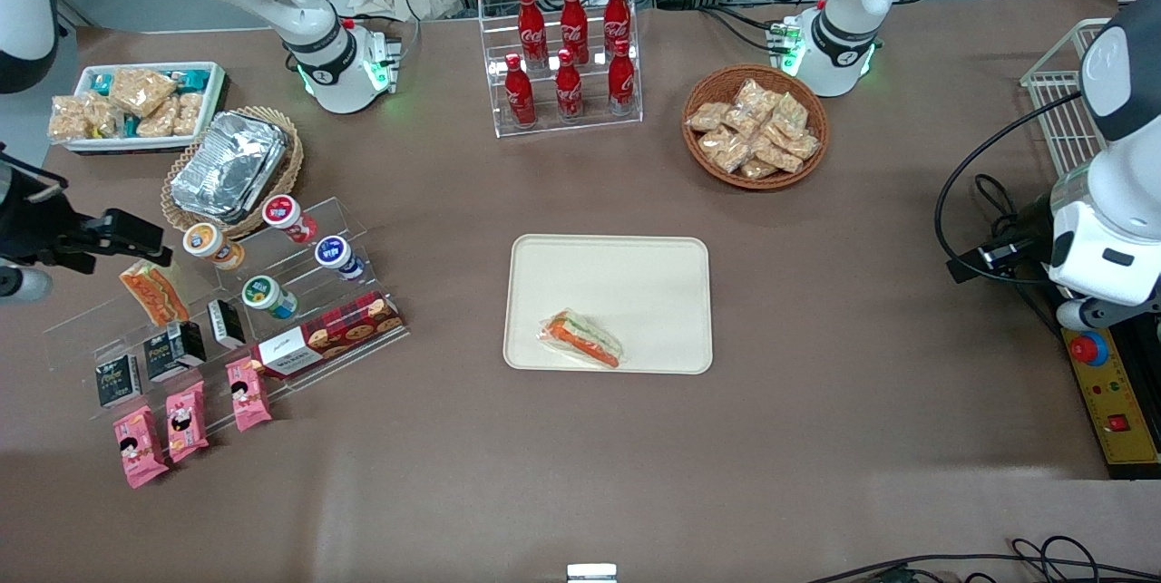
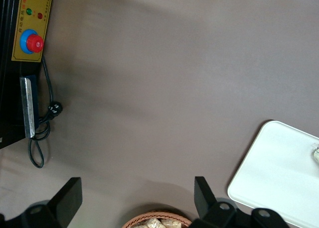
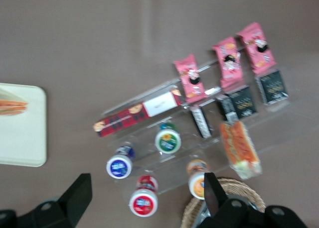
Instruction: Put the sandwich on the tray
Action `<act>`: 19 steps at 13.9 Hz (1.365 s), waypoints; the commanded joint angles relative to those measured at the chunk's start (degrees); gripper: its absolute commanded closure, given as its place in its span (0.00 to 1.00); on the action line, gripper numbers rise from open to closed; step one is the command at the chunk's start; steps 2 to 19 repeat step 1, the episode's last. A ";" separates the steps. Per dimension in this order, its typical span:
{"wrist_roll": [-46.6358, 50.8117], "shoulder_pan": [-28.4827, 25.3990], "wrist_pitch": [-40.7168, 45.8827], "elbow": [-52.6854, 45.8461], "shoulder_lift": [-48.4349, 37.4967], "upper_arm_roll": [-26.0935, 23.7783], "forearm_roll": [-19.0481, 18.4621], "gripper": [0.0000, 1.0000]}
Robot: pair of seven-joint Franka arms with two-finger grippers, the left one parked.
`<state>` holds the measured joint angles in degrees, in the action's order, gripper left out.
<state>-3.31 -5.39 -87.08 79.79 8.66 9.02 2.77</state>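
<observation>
The gripper (image 3: 145,180), fingers spread wide and empty, hovers above the snack rack (image 1: 227,311) at the working arm's end. The sandwich (image 1: 585,338) lies on the tray (image 1: 635,275). A careless dip could topple the cups (image 1: 288,213).

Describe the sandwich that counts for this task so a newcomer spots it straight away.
Find the cream tray mid-table. The sandwich lies on it, at the edge nearest the front camera: a wrapped wedge with orange-red and green filling. The other wedge sits on the clear stand, under the open gripper.
</observation>
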 commanded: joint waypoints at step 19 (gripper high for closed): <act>0.76 -0.06 1.30 0.89 -1.19 1.69 -1.62 0.00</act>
